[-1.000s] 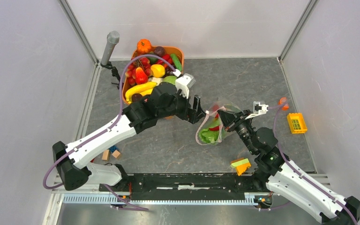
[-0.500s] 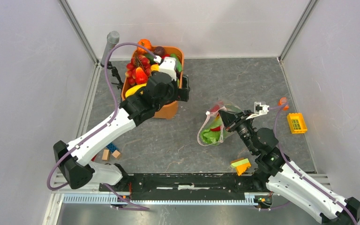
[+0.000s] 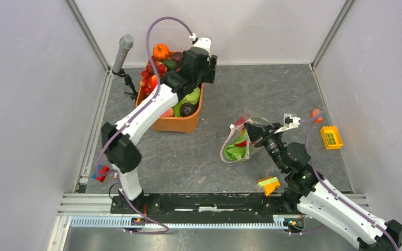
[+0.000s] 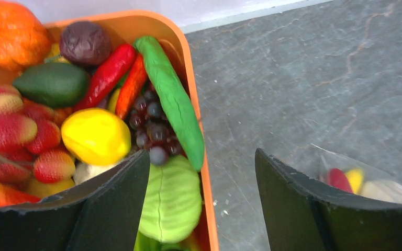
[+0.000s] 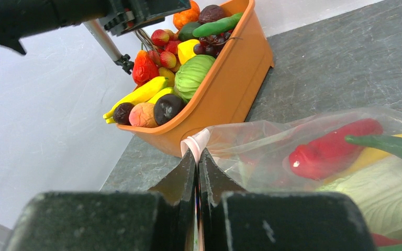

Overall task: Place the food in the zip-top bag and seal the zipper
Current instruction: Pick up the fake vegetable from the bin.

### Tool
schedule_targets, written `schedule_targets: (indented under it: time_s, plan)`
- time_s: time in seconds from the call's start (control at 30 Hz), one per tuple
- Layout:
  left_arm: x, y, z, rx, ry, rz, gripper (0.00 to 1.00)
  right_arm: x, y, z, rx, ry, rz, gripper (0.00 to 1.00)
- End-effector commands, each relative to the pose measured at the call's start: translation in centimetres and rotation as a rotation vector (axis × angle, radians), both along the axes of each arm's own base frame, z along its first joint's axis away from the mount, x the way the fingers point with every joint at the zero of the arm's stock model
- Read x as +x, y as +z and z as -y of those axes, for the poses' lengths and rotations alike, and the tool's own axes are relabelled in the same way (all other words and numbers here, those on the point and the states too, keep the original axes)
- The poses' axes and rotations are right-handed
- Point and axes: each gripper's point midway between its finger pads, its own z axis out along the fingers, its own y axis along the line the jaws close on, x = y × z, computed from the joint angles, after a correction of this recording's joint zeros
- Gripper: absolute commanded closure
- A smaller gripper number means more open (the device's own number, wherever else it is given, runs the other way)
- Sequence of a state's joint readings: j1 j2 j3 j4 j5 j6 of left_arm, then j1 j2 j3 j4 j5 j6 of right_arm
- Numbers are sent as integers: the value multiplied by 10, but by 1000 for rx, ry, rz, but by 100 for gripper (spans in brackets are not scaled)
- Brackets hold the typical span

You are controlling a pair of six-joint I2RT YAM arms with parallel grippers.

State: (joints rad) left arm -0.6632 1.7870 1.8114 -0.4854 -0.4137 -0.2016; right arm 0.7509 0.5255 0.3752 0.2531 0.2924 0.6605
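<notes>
The left gripper (image 4: 201, 162), spread empty, has swung toward 12 o'clock over the orange tub (image 3: 175, 124); right gripper (image 5: 196, 157) still pinches the zipper (image 5: 195, 142).

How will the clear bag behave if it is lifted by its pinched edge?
Probably floppy: the zip-top bag is thin, wrinkled film. It would likely sag and swing, since the food lies away from the right gripper.

White arms (image 3: 141, 112), purple cables (image 3: 148, 39), matte black left hand (image 4: 200, 154)
</notes>
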Motion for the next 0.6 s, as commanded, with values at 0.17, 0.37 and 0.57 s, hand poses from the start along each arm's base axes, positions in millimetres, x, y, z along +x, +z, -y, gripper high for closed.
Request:
schedule_targets:
  time_s: [0.17,0.37,0.57]
  plan:
    - [39,-30,-6,358,2,-64,25,1,14,1,22,-7,36,92]
    - [48,-38,-10,436,11,-73,27,1,13,1,16,-12,34,92]
    - [50,-48,-16,517,11,-93,34,2,11,3,17,-19,32,92]
